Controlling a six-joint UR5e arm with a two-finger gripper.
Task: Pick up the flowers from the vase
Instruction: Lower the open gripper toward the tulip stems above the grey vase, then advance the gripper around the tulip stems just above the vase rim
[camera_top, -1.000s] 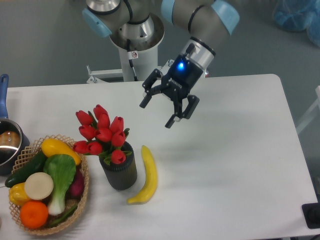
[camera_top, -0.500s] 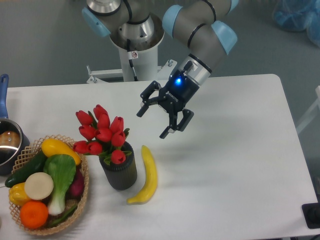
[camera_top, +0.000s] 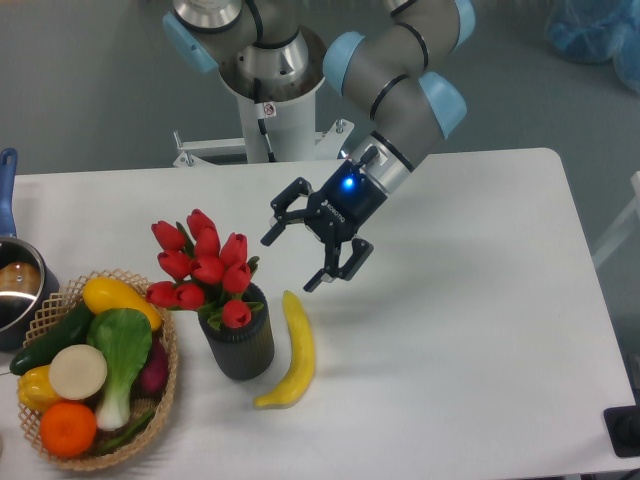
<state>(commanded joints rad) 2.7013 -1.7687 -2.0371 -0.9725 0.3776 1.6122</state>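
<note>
1. While the gripper hangs above the white table, its two black fingers stand spread apart with nothing between them, one fingertip pointing toward the tulips and the other down toward the banana.
2. To the lower left of the jaws, near but apart from them, the red tulips stand upright in the vase, their buds fanned above its rim with green leaves among them.
3. The dark ribbed vase sits on the table below and left of the jaws, upright, holding the stems out of sight.
4. Directly beneath the lower fingertip lies a yellow banana, just beside the vase on its right; whether they touch cannot be told.
5. Farther left of the jaws, past the vase, a woven basket holds an orange, a bok choy, a cucumber, a round white slice and yellow vegetables.
6. At the far left edge, well apart from the jaws, a metal pot with a blue handle is partly cut off.
7. A blue light glows on the gripper's wrist, behind the fingers.
</note>
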